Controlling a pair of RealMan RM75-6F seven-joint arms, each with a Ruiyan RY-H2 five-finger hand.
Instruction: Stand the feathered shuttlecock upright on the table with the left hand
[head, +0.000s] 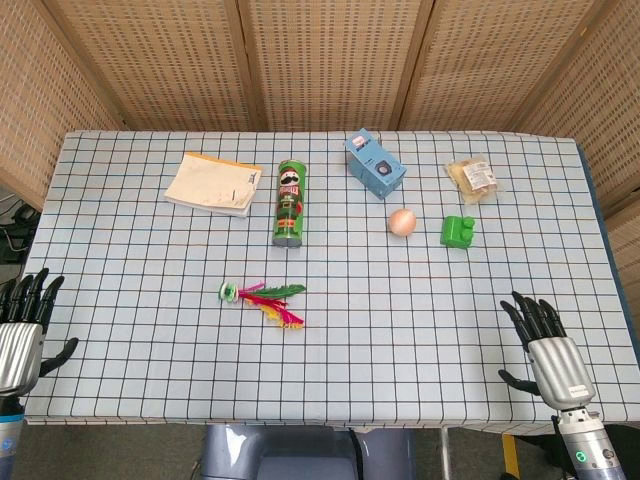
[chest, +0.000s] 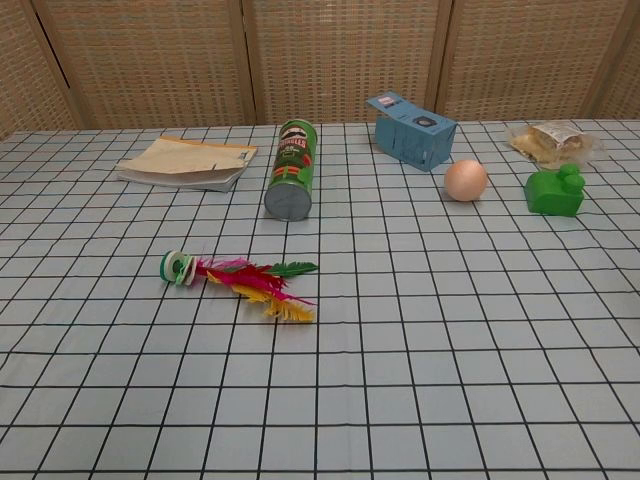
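The feathered shuttlecock (head: 262, 297) (chest: 236, 279) lies on its side on the checked tablecloth, its green and white disc base to the left and its pink, green and yellow feathers fanned to the right. My left hand (head: 22, 330) hovers open at the table's front-left edge, well left of the shuttlecock, fingers spread and holding nothing. At the front-right edge my right hand (head: 545, 343) is open too, fingers pointing away from me. Neither hand shows in the chest view.
A green chip can (head: 289, 204) lies just behind the shuttlecock. Further back are a notebook (head: 212, 184), a blue box (head: 375, 163), an onion (head: 402, 222), a green toy block (head: 458, 232) and a snack packet (head: 472, 179).
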